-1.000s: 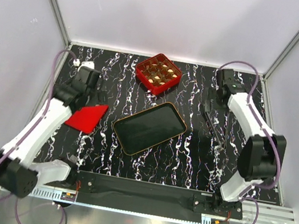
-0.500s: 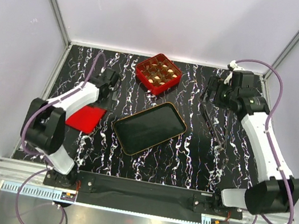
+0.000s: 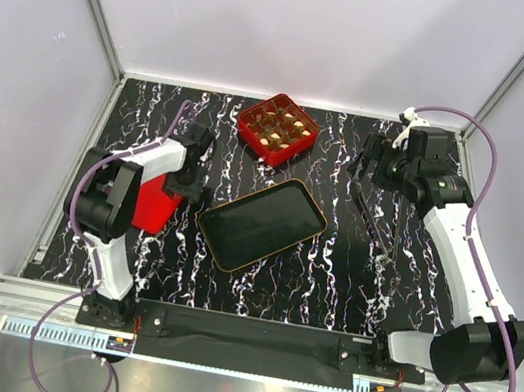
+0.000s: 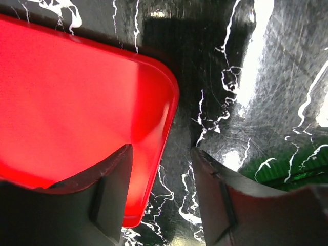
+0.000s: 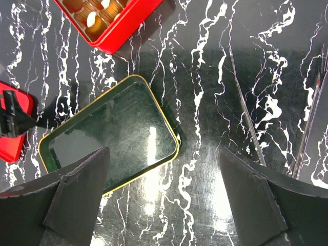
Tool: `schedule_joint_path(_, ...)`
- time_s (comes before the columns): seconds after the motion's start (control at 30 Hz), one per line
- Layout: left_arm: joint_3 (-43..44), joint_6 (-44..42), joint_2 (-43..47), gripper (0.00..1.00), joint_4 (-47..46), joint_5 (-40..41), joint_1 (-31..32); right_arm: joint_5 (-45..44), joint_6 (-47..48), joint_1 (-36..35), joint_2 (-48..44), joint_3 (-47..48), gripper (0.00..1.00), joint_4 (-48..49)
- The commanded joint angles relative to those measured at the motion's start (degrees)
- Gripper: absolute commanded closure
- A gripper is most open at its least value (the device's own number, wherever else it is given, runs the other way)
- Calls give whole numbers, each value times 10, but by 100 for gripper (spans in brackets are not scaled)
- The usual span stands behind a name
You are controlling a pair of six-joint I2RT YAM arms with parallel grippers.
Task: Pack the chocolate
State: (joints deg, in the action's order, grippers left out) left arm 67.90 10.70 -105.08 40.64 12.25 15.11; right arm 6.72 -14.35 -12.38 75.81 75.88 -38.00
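The chocolate [image 3: 276, 129] is several small brown and cream pieces sitting in the cells of the red gridded box [image 3: 295, 147] at the back middle. Some pieces also show in the right wrist view [image 5: 91, 20]. The black gold-rimmed tray [image 3: 260, 223] lies empty in the middle and shows in the right wrist view [image 5: 110, 136]. My left gripper [image 3: 186, 186] is open and low over the right edge of a flat red lid [image 4: 77, 102], its jaws astride that edge [image 4: 161, 200]. My right gripper [image 3: 363, 168] is open and empty, high above the table to the right of the tray [image 5: 164, 205].
The red lid [image 3: 151, 205] lies left of the tray. Thin metal tongs [image 3: 376, 223] lie on the marbled table right of the tray and show in the right wrist view [image 5: 247, 115]. White walls enclose the table on three sides.
My left gripper has moved right and toward the tray, from the lid's far side to its right edge. My right arm has swung up and outward; its gripper has barely shifted in the last half second.
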Motion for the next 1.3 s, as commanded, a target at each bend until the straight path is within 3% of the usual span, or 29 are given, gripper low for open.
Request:
schedule_joint_path(0.0,12,-10,-25,50,-7,-26,-9,1,11,-2,-19,-9,6,20)
schedule_joint_path(0.03,14,-10,-28,61,-5,-28,-10,1,12,-3,-22,-11,6,20)
schedule_joint_path(0.17,24,-9,-31,88,5,-45,-12,10,16,-3,-29,-8,5,16)
schedule_joint_path(0.27,48,-2,-21,100,24,-42,-15,29,5,-2,-37,-4,5,22)
schedule_joint_path(0.47,150,20,68,100,108,-28,-18,116,-44,-3,-42,4,7,50)
schedule_joint_path(0.6,252,25,139,100,171,-77,-18,220,-102,-3,-59,-28,7,171)
schedule_joint_path(0.7,320,38,191,100,167,-223,-19,356,-139,-3,-62,-60,5,310)
schedule_joint_path(0.73,339,46,199,100,159,-333,-19,436,-134,-3,-53,-59,5,334)
schedule_joint_path(0.8,342,94,220,100,116,-444,-18,470,-117,-2,-50,-68,5,414)
schedule_joint_path(0.83,321,117,229,100,89,-551,-18,488,-121,-3,-47,-78,4,455)
schedule_joint_path(0.87,301,144,236,100,54,-605,-18,496,-130,-2,-45,-89,4,498)
schedule_joint_path(0.9,279,205,253,100,-27,-652,-15,500,-124,-4,-45,-99,4,544)
schedule_joint_path(0.93,239,229,261,100,-64,-710,-10,509,-101,-3,-43,-102,4,557)
schedule_joint_path(1.0,216,225,269,100,-88,-733,14,502,-20,-3,-44,-137,5,622)
schedule_joint_path(1.1,207,161,265,100,-20,-741,43,501,111,-3,-40,-152,3,628)
schedule_joint_path(1.2,177,116,278,100,8,-747,76,602,263,-3,-18,-126,4,552)
schedule_joint_path(1.27,167,95,297,100,16,-754,103,672,294,-3,-15,-129,4,563)
